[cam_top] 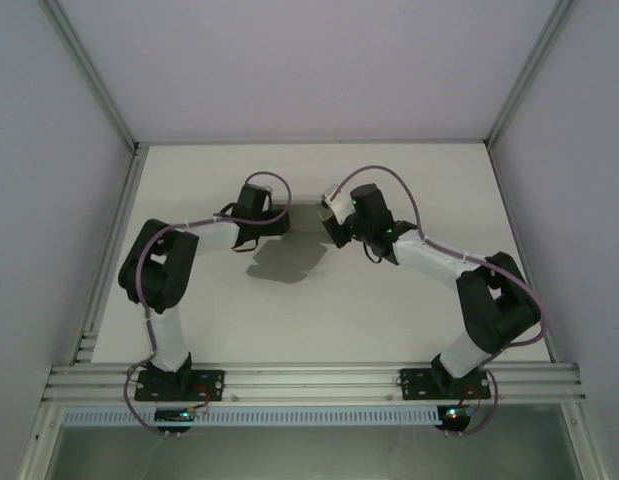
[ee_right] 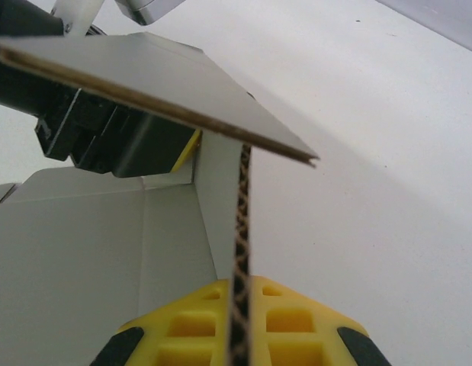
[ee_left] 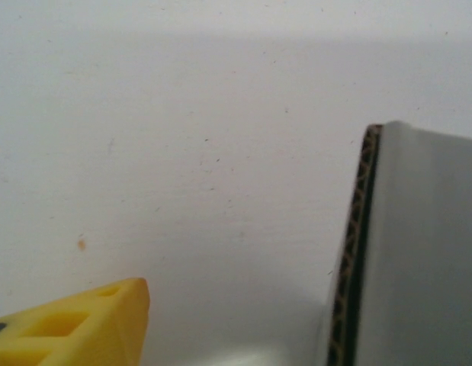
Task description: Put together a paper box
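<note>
Recorded one paper box (cam_top: 305, 213), plain grey corrugated cardboard, partly folded, at the middle of the white table (cam_top: 319, 320), between the heads of the two arms, with its shadow thrown on the table just nearer the bases. Found right pincer (ee_right: 239, 309) closed on the paper box, with the raw edge of one upright wall pinched between the yellow fingers (ee_right: 297, 324). Noted from the right wrist a flat grey panel to the left of that wall, joined at a crease, and a flap slanting overhead across the upper left. Found left pincer (cam_top: 285, 216) at the opposite side of the box, black body just behind the far wall, jaws parted and gripping nothing visible. Saw from the left wrist a single yellow finger (ee_left: 83, 328) low at the left, apart from a grey panel with fluted edge standing at the right, bare table between. Could not tell whether the underside of the box touched the table.
</note>
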`<state>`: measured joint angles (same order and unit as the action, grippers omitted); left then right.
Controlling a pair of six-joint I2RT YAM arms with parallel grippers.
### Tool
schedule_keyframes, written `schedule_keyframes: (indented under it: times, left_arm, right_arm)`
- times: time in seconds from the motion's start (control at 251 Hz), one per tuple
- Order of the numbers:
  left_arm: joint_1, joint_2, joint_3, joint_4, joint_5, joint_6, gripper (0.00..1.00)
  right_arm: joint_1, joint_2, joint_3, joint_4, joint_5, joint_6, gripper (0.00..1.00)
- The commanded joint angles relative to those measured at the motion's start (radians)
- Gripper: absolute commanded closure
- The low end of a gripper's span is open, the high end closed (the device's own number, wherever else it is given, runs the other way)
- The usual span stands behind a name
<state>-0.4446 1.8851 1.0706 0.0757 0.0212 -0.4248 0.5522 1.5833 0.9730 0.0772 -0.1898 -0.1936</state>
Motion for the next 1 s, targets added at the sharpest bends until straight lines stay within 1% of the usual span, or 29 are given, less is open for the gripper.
schedule_keyframes:
  times: [0.0,0.096,0.152,0.188,0.271,0.323,0.403,0.455,0.551,0.611,0.667,0.786,0.946,0.994]
  left_arm:
    - [0.012,-0.064,-0.021,0.023,-0.018,0.031,0.29]
    - [0.011,-0.086,-0.030,0.027,0.032,0.034,0.28]
    - [0.009,-0.103,-0.046,0.051,0.067,0.035,0.22]
    - [0.009,-0.116,-0.060,0.077,0.084,0.033,0.21]
    - [0.010,-0.149,-0.091,0.119,0.094,0.023,0.18]
    - [0.012,-0.163,-0.103,0.133,0.089,0.018,0.12]
    - [0.015,-0.161,-0.114,0.154,0.086,0.018,0.12]
    - [0.019,-0.150,-0.113,0.155,0.101,0.016,0.16]
    - [0.018,-0.132,-0.112,0.146,0.119,0.011,0.29]
    - [0.018,-0.122,-0.115,0.148,0.118,0.001,0.36]
    - [0.018,-0.112,-0.117,0.154,0.116,-0.003,0.38]
    - [0.018,-0.087,-0.117,0.159,0.105,-0.020,0.53]
    - [0.015,-0.067,-0.121,0.168,0.116,-0.031,0.54]
    - [0.015,-0.066,-0.132,0.180,0.117,-0.032,0.61]
  right_arm:
    - [0.000,-0.009,0.010,-0.135,0.016,-0.032,1.00]
    - [0.000,-0.008,0.012,-0.139,0.021,-0.033,1.00]
    - [0.000,-0.006,0.011,-0.140,0.019,-0.033,1.00]
    - [0.000,-0.005,0.012,-0.140,0.018,-0.032,1.00]
    - [0.001,-0.005,0.013,-0.139,0.020,-0.032,1.00]
    - [0.000,-0.005,0.013,-0.140,0.020,-0.033,1.00]
    - [0.000,-0.003,0.015,-0.142,0.014,-0.033,1.00]
    - [0.001,-0.004,0.014,-0.142,0.018,-0.029,1.00]
    - [0.000,-0.005,0.013,-0.146,0.019,-0.030,1.00]
    - [0.000,-0.006,0.011,-0.148,0.018,-0.029,1.00]
    - [0.000,-0.006,0.012,-0.149,0.017,-0.027,1.00]
    - [0.000,-0.003,0.008,-0.145,0.018,-0.021,1.00]
    - [-0.003,0.001,0.009,-0.140,0.021,-0.007,1.00]
    - [-0.006,0.001,0.009,-0.139,0.018,-0.008,1.00]
